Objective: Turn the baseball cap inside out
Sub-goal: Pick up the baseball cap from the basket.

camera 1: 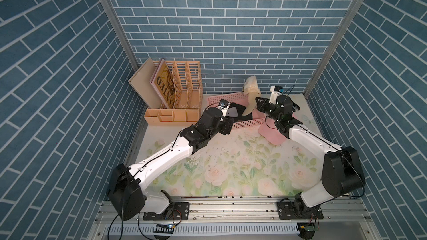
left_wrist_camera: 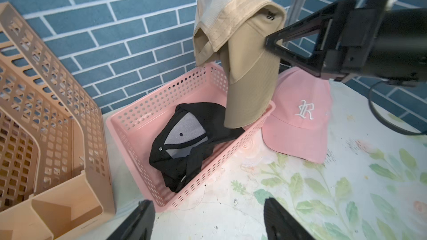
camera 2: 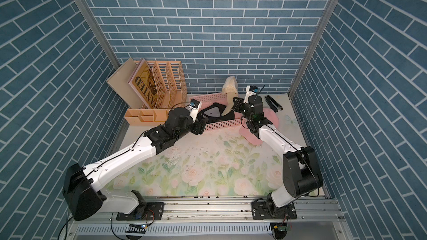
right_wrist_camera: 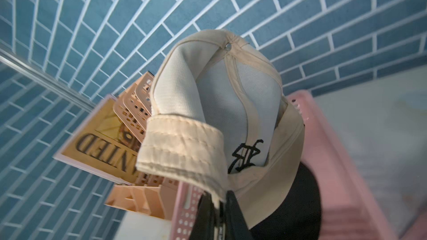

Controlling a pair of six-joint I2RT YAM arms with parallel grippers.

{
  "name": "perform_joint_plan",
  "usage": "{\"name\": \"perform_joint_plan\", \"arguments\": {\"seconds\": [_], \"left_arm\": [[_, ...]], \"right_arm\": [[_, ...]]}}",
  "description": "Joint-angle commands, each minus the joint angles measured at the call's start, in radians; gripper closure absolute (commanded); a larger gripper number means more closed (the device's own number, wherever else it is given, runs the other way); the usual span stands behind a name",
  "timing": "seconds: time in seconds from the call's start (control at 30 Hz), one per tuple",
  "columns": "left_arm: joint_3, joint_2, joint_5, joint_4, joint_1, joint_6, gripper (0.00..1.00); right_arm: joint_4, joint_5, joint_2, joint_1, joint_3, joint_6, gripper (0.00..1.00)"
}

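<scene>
Now the right pincer (left_wrist_camera: 269,42) pinches the beige cap (left_wrist_camera: 247,84) above the pink basket (left_wrist_camera: 147,102); the left pincer (left_wrist_camera: 206,206) stands spread nearby.

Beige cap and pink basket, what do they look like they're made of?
Beige cap: probably woven cotton-like cloth, matte, going by the stitched seams and soft folds; its pale inner panels look like fine mesh. Pink basket: likely rigid moulded plastic, slightly glossy, with even rows of punched holes.
</scene>
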Motion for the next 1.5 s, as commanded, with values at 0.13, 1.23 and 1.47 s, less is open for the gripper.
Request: {"name": "perform_joint_plan", "arguments": {"seconds": [0.13, 1.23, 1.47], "left_arm": [[-0.044, 0.041, -0.033, 0.145, -0.079, 0.176, 0.17], [0.0, 0.219, 0.011, 0.234, -0.077, 0.371, 1.0], [-0.017, 0.163, 0.018, 0.19, -0.077, 0.412, 1.0]], "right_arm": [[0.211, -0.023, -0.126, 0.011, -0.16, 0.518, 1.0], [0.298, -0.092, -0.291, 0.069, -0.404, 0.637, 1.0], [0.084, -0.144, -0.308, 0.048, -0.342, 0.376, 0.78]]}}
